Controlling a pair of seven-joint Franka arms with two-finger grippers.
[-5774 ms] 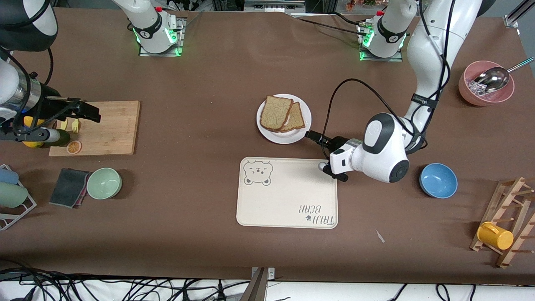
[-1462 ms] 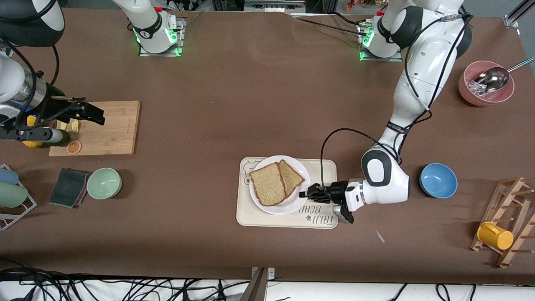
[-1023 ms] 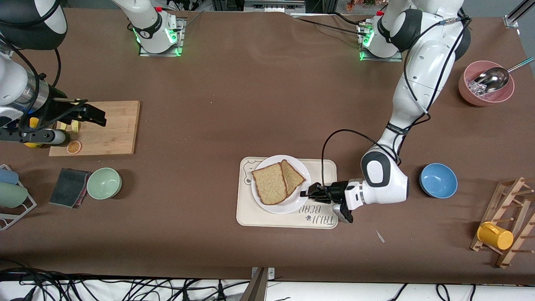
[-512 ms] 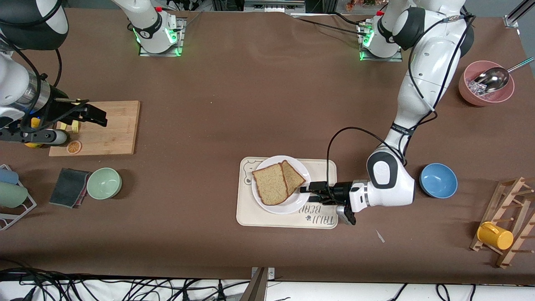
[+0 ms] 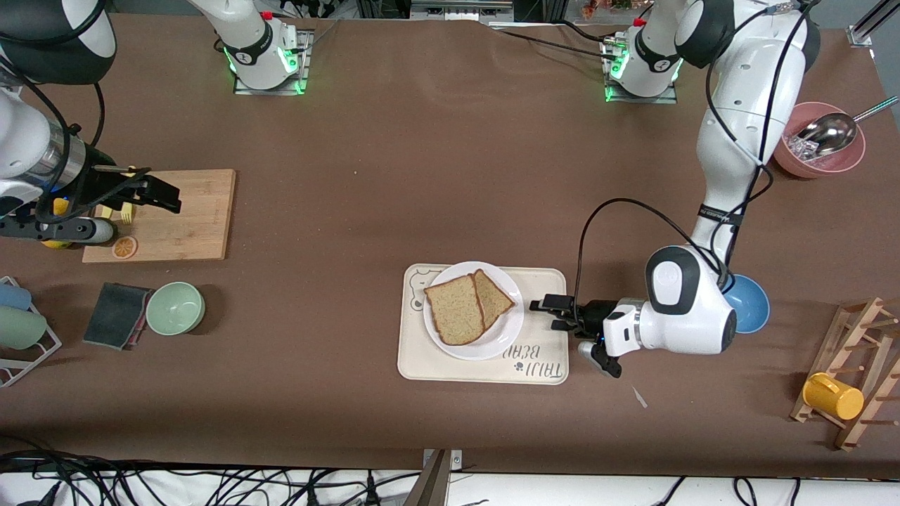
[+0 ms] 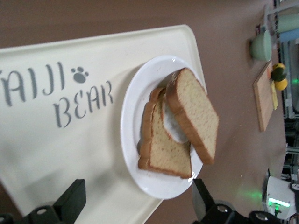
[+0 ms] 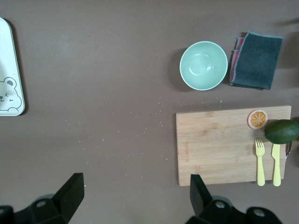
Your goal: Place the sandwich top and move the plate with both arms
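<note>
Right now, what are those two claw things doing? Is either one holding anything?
Left gripper: open, holding nothing, over the tray's edge beside the plate.
Right gripper: open, empty, over the cutting board.

Sandwich top [image 5: 454, 309] covers part of the lower slice [image 5: 494, 298]; plate [image 5: 508, 336] hides the tray's bear drawing; blue bowl [image 5: 749, 309] partly behind left arm.
</note>
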